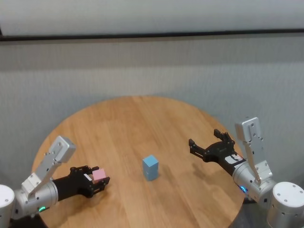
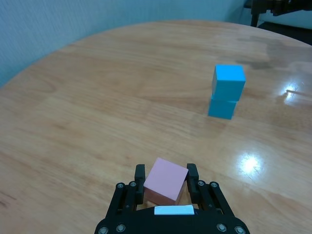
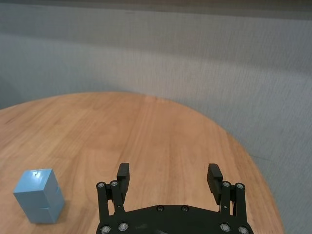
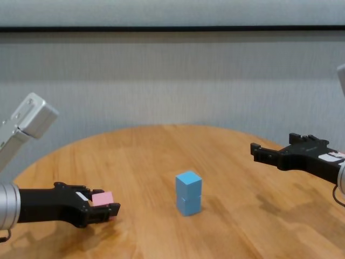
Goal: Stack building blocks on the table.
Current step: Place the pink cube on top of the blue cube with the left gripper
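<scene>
Head view shows the 2 light blue blocks point(image 1: 150, 167) almost as 1 piece; chest and left wrist views show 1 stacked on the other. Left hand point(image 2: 165, 181), low over the counter point(image 2: 97, 97), has its fingers point(image 2: 140, 176) closed against the pink block point(image 2: 165, 179), the stack ahead of it. Right hand point(image 3: 168, 178) hovers, spread wide, holding nothing.

Near the middle of the table point(image 1: 142, 118): one cube point(image 4: 188, 183) stacked squarely on another point(image 4: 188, 204); well to the left of that stack, toward the near edge, a third cube point(image 1: 99, 175) between the fingers of the left gripper point(image 1: 99, 181). Off to the right of the stack, above the tabletop, the right gripper point(image 1: 205, 144), jaws spread wide around nothing.
</scene>
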Controlling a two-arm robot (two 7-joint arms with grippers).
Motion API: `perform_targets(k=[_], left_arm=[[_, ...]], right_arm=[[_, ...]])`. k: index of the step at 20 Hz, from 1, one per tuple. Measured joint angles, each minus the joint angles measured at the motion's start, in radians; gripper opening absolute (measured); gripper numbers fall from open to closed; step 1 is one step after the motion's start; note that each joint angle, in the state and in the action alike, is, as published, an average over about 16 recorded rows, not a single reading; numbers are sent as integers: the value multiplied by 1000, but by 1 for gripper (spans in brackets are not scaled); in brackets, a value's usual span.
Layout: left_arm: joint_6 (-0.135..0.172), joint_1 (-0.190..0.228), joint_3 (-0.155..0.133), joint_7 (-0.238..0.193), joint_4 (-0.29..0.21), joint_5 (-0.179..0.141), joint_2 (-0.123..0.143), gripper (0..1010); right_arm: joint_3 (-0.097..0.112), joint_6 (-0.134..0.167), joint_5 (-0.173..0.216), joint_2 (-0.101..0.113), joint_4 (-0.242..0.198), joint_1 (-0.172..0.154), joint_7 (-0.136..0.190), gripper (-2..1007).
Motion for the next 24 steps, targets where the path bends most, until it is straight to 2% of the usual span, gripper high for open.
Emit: perform_targets(k=[6,9,17,24], left_arm=[[21,7,-15,14,-64,-7,22,528],[44,10,-21,24,-113,-8,37,528],[148,12,-23,68,-246,5,69,528],[244,7,-9,108,-323,33,72,528]], right_arm=[[0,0,0,0,0,0,0,1005],[0,0,0,0,0,0,0,1005],[0,0,0,0,0,0,0,1005],[0,0,0,0,0,0,0,1005]])
